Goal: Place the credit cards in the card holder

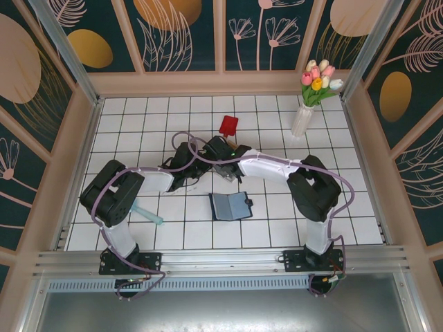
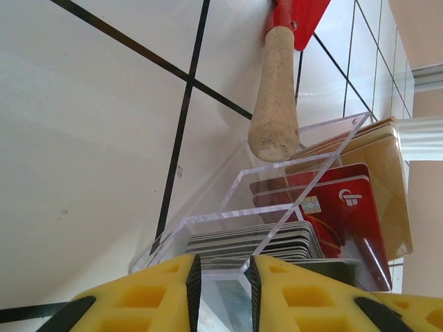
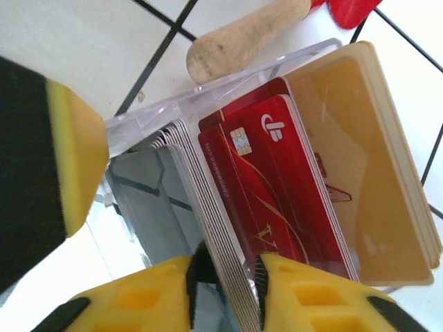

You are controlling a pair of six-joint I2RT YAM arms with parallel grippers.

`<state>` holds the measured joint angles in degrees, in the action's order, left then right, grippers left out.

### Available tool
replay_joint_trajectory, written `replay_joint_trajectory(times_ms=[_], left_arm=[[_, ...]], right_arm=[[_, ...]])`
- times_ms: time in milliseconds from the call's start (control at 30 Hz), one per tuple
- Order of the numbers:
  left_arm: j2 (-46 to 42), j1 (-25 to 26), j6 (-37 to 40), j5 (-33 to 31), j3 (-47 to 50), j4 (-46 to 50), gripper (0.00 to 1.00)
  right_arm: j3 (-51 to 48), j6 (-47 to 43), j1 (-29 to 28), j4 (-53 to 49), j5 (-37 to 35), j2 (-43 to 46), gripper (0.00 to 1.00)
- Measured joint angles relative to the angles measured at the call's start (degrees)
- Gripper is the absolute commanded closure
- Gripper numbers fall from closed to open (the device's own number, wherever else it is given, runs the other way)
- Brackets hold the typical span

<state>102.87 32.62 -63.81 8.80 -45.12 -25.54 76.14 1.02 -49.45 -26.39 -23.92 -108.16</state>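
The right gripper (image 3: 226, 271) is nearly closed, its yellow fingers pinching the edges of a grey stack among the credit cards (image 3: 277, 194), which stand on edge with red and gold ones in a clear box (image 2: 291, 173). The left gripper (image 2: 221, 273) is narrowed to a slit around the box's near wall. Just beyond the box lies a red paddle (image 2: 273, 90) with a wooden handle, and the card holder (image 1: 230, 205) lies open on the worktop (image 1: 173, 232), nearer than both grippers.
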Motion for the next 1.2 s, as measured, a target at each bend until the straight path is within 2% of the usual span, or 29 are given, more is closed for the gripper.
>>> replay_joint_trajectory(times_ms=[67,133,267,333,667,967,1200], left_arm=[[0.0,0.0,0.0,0.0,0.0,0.0,0.72],[0.0,0.0,0.0,0.0,0.0,0.0,0.72],[0.0,0.0,0.0,0.0,-0.1,0.0,0.72],[0.0,0.0,0.0,0.0,-0.1,0.0,0.73],[0.0,0.0,0.5,-0.1,-0.1,0.0,0.72],[-1.7,0.0,3.3,-0.4,0.0,3.4,0.64],[-5.1,-0.1,4.6,-0.5,0.2,7.1,0.58]], right_arm=[[0.0,0.2,0.1,0.1,0.0,0.3,0.79],[0.0,0.2,0.1,0.0,0.2,0.3,0.87],[-0.1,0.4,0.1,0.0,0.9,0.4,0.93],[-0.1,0.5,0.0,0.0,1.3,0.7,0.99],[-0.1,1.4,0.1,-1.4,6.1,2.7,1.00],[-0.1,5.4,1.0,-2.5,10.6,8.1,1.00],[-1.2,7.3,2.5,-1.8,12.5,8.9,1.00]])
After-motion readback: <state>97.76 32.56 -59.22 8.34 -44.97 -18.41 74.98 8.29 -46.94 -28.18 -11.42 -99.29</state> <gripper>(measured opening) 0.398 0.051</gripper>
